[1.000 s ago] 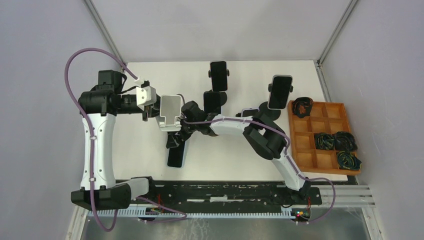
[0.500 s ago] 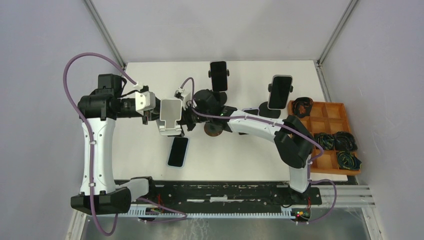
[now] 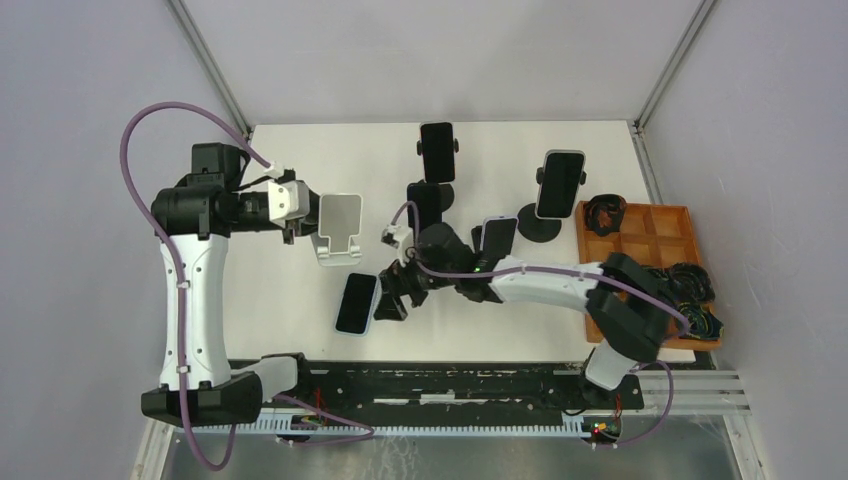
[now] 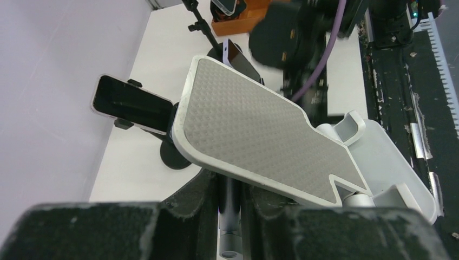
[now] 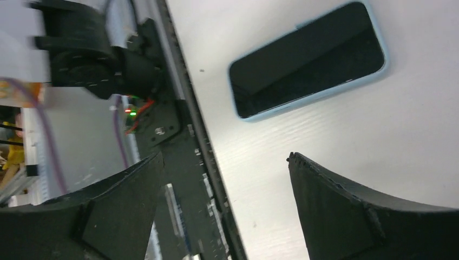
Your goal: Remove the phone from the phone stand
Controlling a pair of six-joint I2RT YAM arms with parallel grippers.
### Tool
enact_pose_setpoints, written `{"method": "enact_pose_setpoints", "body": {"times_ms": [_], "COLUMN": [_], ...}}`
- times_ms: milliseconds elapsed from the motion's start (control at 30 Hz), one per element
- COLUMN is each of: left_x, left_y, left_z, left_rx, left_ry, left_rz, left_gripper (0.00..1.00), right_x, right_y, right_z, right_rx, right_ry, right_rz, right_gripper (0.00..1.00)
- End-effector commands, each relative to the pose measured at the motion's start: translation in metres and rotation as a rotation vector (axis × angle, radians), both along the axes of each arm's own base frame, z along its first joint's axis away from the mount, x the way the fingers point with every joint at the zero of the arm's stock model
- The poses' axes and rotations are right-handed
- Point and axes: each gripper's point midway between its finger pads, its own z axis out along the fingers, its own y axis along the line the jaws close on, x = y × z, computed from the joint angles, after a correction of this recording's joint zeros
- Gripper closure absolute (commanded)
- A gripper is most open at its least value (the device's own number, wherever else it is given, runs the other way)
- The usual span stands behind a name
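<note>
A silver phone stand [image 3: 338, 228] stands left of centre with nothing on its grey pad [image 4: 260, 130]. My left gripper [image 3: 292, 222] is shut on the stand's metal post [image 4: 231, 208] from behind. A phone with a light blue case [image 3: 356, 302] lies flat, screen up, on the table in front of the stand. It also shows in the right wrist view [image 5: 308, 59]. My right gripper [image 3: 392, 300] is open and empty just right of the phone, its fingers [image 5: 346, 211] wide apart above the table.
Three other phones sit on black stands at the back: one at the far centre [image 3: 437, 152], one behind my right arm [image 3: 425, 203], one at the right [image 3: 559, 185]. Another phone [image 3: 497, 238] leans near my right arm. A wooden tray [image 3: 645, 275] with dark bundles sits at the right edge.
My right gripper has swung from the stand down toward the near edge, beside the phone lying on the table. The left gripper keeps its hold on the stand.
</note>
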Motion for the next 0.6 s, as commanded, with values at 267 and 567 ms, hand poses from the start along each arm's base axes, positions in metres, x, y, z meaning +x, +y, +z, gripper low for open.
{"method": "enact_pose_setpoints", "body": {"times_ms": [267,567], "left_x": [-0.01,-0.036], "left_y": [-0.002,-0.02], "left_z": [-0.021,-0.046], "left_rx": [0.081,0.074], "left_ry": [-0.146,-0.143], "left_rz": [-0.062,-0.178], "left_gripper": [0.98,0.98], "right_x": [-0.032,-0.032], "right_y": [-0.049,-0.027], "right_z": [0.226,0.257], "right_rx": [0.785,0.92], "right_ry": [-0.118,-0.1], "right_rz": [0.07,0.133], "right_gripper": [0.14,0.24]}}
